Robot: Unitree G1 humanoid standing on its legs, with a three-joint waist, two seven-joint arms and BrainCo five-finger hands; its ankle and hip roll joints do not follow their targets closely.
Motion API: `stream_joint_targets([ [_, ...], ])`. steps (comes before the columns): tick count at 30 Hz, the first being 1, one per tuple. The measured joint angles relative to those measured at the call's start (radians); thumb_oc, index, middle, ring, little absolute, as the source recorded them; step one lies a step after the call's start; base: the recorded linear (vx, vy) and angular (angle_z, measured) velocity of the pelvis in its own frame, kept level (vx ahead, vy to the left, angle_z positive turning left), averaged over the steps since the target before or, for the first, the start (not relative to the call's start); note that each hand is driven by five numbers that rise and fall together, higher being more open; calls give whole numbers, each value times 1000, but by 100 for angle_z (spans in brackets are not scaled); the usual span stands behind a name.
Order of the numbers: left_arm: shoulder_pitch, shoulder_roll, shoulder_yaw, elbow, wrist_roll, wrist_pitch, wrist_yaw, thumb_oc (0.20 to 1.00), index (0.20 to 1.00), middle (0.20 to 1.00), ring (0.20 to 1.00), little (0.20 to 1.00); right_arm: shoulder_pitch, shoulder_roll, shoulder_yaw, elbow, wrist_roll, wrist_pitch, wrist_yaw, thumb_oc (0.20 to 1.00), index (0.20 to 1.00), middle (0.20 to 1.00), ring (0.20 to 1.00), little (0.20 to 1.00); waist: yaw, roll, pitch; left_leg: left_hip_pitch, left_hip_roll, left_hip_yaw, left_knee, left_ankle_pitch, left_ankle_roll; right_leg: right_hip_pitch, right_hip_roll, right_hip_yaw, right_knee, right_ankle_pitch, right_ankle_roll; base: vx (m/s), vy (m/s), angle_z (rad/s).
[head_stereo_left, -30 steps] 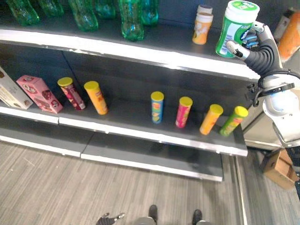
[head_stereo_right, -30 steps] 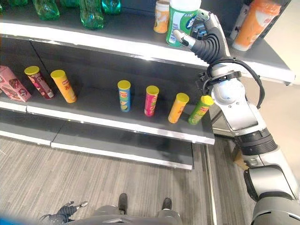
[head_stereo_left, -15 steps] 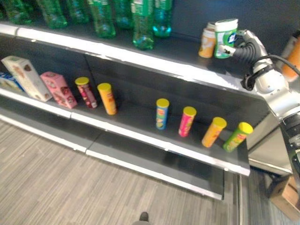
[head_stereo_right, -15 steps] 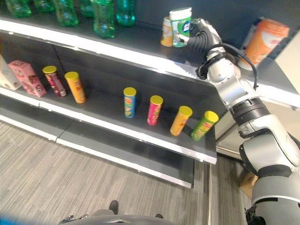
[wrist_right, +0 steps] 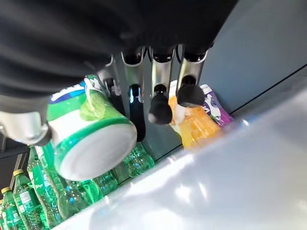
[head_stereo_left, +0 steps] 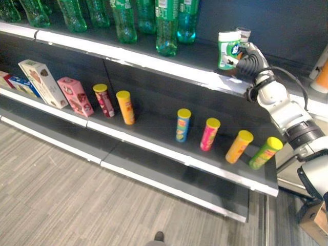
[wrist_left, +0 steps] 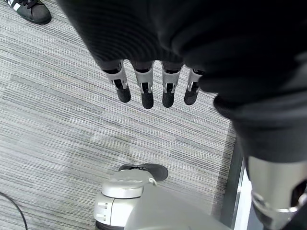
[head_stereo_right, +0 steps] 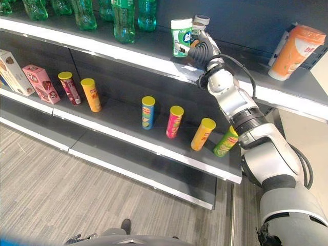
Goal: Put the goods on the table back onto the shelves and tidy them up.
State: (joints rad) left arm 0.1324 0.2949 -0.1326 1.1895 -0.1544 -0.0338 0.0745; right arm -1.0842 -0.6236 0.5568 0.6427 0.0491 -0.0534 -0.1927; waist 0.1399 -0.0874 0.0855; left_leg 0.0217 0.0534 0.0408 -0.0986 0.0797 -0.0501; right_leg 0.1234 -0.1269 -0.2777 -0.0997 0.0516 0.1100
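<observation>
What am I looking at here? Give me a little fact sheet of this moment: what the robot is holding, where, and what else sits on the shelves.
Held item: green tub with a white lid
Holder: right hand, fingers curled round the tub
Location: over the upper shelf, beside an orange jar
Left hand: left hand hangs over the floor, fingers straight, holding nothing
Upper shelf, other goods: green plastic bottles; orange cup at the far end
Lower shelf: coloured tube cans in a row; pink box
</observation>
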Motion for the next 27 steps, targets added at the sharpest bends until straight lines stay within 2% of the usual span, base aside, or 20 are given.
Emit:
stream_joint_targets([
  [9, -3, -3, 0, -6, 0, 0, 3, 1000, 1000, 1000, 1000, 1000, 26, 3, 0, 10, -2, 6, -2, 200, 200, 200, 200, 200, 0, 19, -14, 1, 1, 0, 0, -2, 0, 0, 0, 0, 0, 0, -1, 0, 0, 0],
  [27, -10, -4, 0, 3, 2, 0, 18, 1000, 1000, 1000, 1000, 1000, 28, 17, 0, 67, -49, 20, -44, 200, 200, 200, 200, 200, 1, 13, -21, 0, 1, -1, 0, -1, -1, 1, 0, -1, 0, 0, -1, 0, 0, 0],
])
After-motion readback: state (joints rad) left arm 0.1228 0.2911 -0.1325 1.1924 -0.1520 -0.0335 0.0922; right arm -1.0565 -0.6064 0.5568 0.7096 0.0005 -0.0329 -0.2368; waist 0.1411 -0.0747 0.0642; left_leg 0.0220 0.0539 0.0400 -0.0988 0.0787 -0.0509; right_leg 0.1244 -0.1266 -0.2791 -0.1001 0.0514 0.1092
